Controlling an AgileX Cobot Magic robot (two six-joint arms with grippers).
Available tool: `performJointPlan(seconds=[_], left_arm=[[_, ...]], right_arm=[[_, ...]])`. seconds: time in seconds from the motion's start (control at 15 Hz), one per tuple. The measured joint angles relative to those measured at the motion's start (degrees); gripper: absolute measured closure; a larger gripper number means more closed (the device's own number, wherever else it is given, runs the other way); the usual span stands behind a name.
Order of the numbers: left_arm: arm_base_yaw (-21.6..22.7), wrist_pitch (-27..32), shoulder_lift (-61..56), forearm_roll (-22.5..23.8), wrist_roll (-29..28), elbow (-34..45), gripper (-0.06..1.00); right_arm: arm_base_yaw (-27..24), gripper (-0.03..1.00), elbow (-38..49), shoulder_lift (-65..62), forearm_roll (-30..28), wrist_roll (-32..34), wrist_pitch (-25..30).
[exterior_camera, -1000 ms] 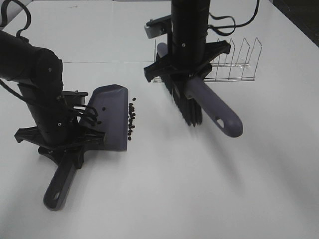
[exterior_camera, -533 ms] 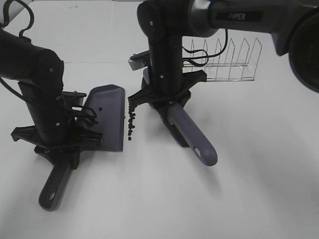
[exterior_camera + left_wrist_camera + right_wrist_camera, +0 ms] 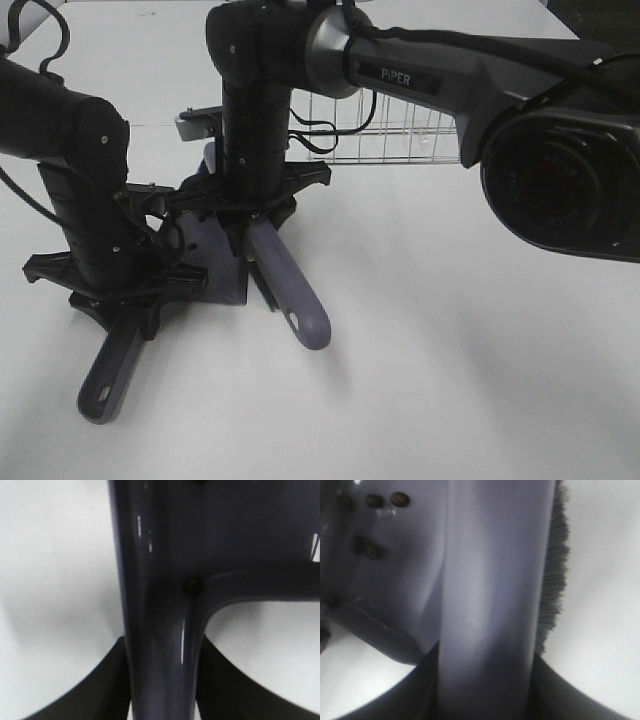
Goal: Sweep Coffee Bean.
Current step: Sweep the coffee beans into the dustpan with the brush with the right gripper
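The brush (image 3: pixel 288 285) has swept left; coffee beans (image 3: pixel 399 499) now lie in the dustpan (image 3: pixel 218 270).

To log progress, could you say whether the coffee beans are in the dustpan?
Several are in: coffee beans lie on the dustpan in the right wrist view; the rest, cannot tell.

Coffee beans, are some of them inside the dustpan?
Yes, the right wrist view shows several dark coffee beans lying on the grey-purple dustpan, right beside the brush.
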Motion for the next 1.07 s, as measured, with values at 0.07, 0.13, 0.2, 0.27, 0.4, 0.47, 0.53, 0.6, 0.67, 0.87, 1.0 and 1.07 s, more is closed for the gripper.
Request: performJointPlan(seconds=[0.07, 0.13, 0.2, 0.27, 0.4, 0.47, 0.53, 0.6, 0.67, 0.87, 1.0, 1.07], left_arm=[[0.0, 0.0, 0.0, 0.0, 0.0, 0.0, 0.59], [0.0, 0.0, 0.0, 0.0, 0.1, 0.0, 0.59], [0.0, 0.0, 0.0, 0.0, 0.1, 0.0, 0.59], [0.0, 0.0, 0.0, 0.0, 0.1, 0.0, 0.59], [0.0, 0.0, 0.0, 0.0, 0.1, 0.0, 0.59], [0.0, 0.0, 0.0, 0.0, 0.1, 0.0, 0.59], [0.0, 0.0, 0.0, 0.0, 0.1, 0.0, 0.59], [0.0, 0.0, 0.0, 0.0, 0.1, -0.1, 0.59], [0.0, 0.0, 0.0, 0.0, 0.1, -0.1, 0.59], [0.0, 0.0, 0.0, 0.0, 0.1, -0.1, 0.59], [0.0, 0.0, 0.0, 0.1, 0.1, -0.1, 0.59], [0.0, 0.0, 0.0, 0.6, 0.1, -0.1, 0.59]], right_arm=[[0.2, 0.67, -1.8, 0.0, 0.6, -0.1, 0.0], [0.3, 0.67, -3.6, -1.0, 0.7, -0.2, -0.3], [0.4, 0.67, -3.7, -2.1, -1.4, -0.2, -0.3], [0.5, 0.67, -3.7, -3.6, -4.1, -0.2, -0.2], [0.3, 0.67, -3.8, -7.2, -9.3, -0.2, -0.2], [0.2, 0.67, -3.8, -8.9, -11.3, -0.4, -0.2], [-0.1, 0.67, -3.8, -10.4, -12.3, -0.9, -0.2], [-0.6, 0.67, -3.8, -11.7, -13.0, -1.8, -0.2], [-1.3, 0.67, -3.8, -12.7, -13.7, -2.3, -0.1], [-3.8, 0.67, -2.5, -14.7, -14.6, -3.6, -0.2], [-5.8, 0.67, 2.3, -16.0, -14.7, -4.0, -0.2], [-6.5, 0.67, 5.3, -16.1, -14.7, -4.0, -0.3]])
